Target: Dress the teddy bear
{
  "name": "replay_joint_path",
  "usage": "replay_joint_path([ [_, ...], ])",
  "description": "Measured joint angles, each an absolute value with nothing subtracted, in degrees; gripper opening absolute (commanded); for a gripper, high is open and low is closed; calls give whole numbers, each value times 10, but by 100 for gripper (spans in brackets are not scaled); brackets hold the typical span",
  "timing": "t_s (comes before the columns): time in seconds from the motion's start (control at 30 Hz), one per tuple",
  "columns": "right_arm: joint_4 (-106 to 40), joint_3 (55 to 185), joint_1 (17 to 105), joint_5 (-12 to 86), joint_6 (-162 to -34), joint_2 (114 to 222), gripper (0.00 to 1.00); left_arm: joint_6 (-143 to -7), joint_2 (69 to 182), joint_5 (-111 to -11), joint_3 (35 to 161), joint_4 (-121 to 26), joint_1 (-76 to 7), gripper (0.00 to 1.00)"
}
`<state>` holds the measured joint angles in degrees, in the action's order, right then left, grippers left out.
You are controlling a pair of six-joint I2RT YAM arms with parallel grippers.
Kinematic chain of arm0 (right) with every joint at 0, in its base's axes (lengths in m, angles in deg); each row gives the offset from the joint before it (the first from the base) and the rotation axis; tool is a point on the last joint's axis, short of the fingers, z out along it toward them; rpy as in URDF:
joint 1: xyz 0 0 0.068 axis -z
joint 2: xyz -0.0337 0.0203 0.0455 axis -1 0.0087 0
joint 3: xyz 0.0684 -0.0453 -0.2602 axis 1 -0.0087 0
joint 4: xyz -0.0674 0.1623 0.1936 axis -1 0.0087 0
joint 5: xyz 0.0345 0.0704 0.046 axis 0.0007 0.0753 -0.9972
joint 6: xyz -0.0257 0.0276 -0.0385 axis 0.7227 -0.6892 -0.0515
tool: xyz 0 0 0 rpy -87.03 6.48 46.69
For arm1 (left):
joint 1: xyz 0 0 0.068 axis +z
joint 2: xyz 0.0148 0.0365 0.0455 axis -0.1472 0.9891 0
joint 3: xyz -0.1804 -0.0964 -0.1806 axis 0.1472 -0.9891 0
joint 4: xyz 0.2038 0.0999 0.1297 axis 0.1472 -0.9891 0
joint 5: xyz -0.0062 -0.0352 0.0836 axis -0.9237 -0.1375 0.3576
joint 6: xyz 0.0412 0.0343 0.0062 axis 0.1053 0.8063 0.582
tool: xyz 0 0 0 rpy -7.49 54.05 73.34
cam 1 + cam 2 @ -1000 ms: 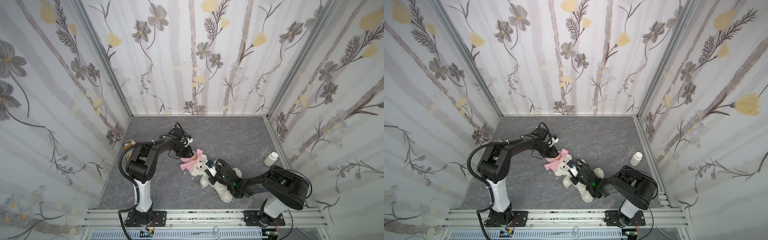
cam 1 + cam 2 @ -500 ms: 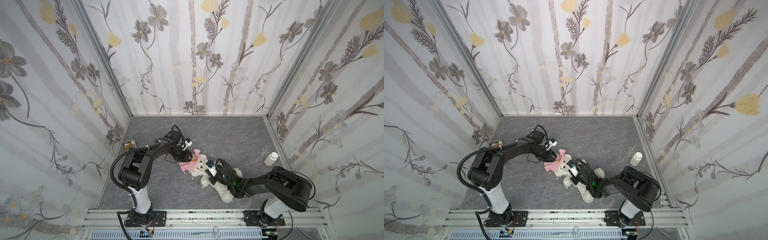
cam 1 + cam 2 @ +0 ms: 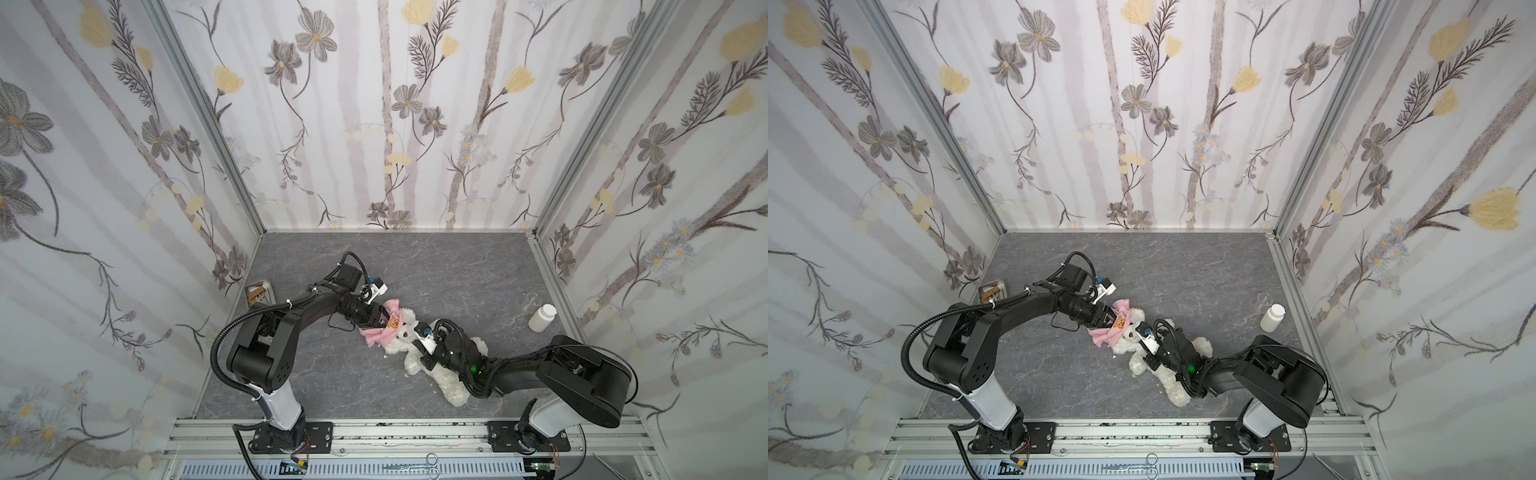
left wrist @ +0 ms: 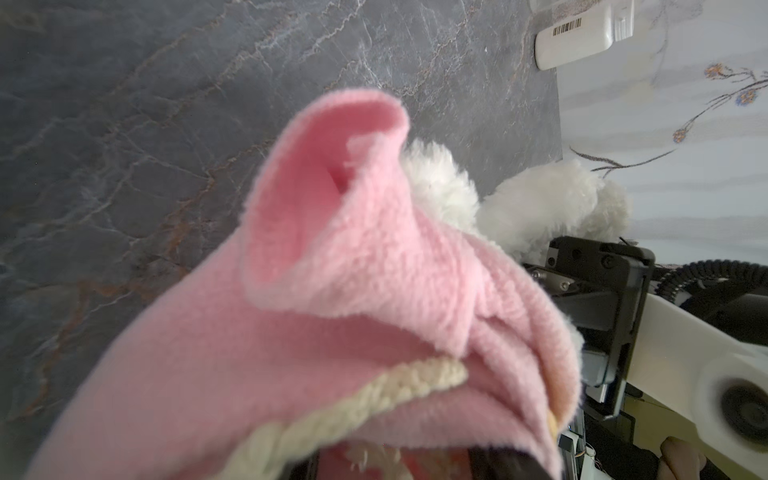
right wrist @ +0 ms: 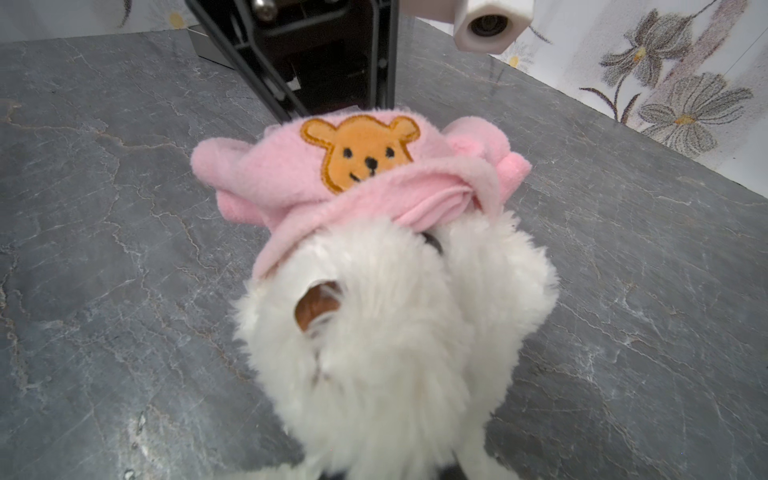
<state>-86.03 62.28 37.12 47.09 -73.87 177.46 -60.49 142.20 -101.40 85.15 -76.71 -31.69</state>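
White teddy bear [image 3: 409, 362], lying — hoodie [image 3: 376, 334] on head

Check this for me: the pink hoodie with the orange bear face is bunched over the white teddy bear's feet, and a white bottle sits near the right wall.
Not the feet. The pink hoodie is bunched over the head of the teddy bear, as the right wrist view shows. The rest holds: it carries the orange bear face, and the white bottle sits near the right wall in both top views.
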Motion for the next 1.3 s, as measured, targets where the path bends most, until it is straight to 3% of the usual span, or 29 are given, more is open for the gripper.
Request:
replay_joint_path([
  [0.63,-896,615,374,452,-739,1772,0,-710,1410,-1074,795,-617,-340,59],
  [0.77,-892,623,374,453,-741,1771,0,-729,1406,-1074,794,-588,-347,52],
  [0.93,-890,630,374,457,-741,1771,0,-749,1395,-1073,785,-569,-349,33],
  [1.1,-885,636,375,458,-731,1771,0,-759,1382,-1070,778,-560,-349,24],
  [1.17,-873,642,376,458,-719,1771,0,-766,1378,-1070,774,-558,-347,24],
  [1.23,-858,646,376,457,-699,1768,0,-772,1374,-1073,768,-558,-342,43],
  [1.3,-846,646,376,454,-677,1761,0,-781,1368,-1082,761,-558,-339,49],
])
